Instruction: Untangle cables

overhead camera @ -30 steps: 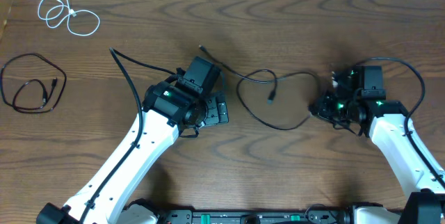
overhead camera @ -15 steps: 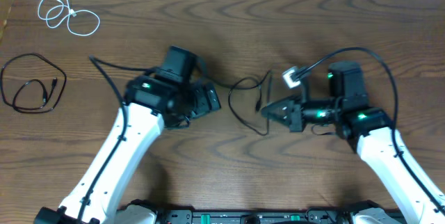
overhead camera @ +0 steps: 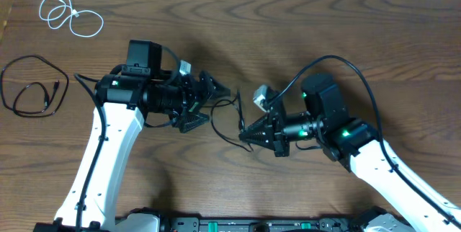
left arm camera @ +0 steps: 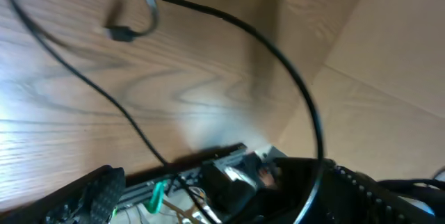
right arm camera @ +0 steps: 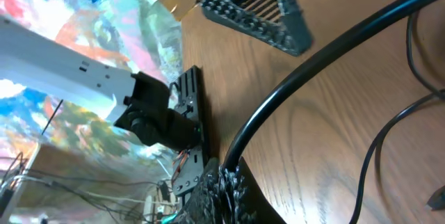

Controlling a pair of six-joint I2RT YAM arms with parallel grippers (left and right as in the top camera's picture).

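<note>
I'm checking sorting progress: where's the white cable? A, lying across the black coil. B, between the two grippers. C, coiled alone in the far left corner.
C: the white cable lies coiled by itself at the overhead view's upper left, apart from the black cable coiled below it.

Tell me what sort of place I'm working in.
Probably a robotics lab bench: two white robot arms at a wood-grain table, an electronics rail along its near edge, a white cable and coiled black cable set aside, a second black cable between the arms.
</note>
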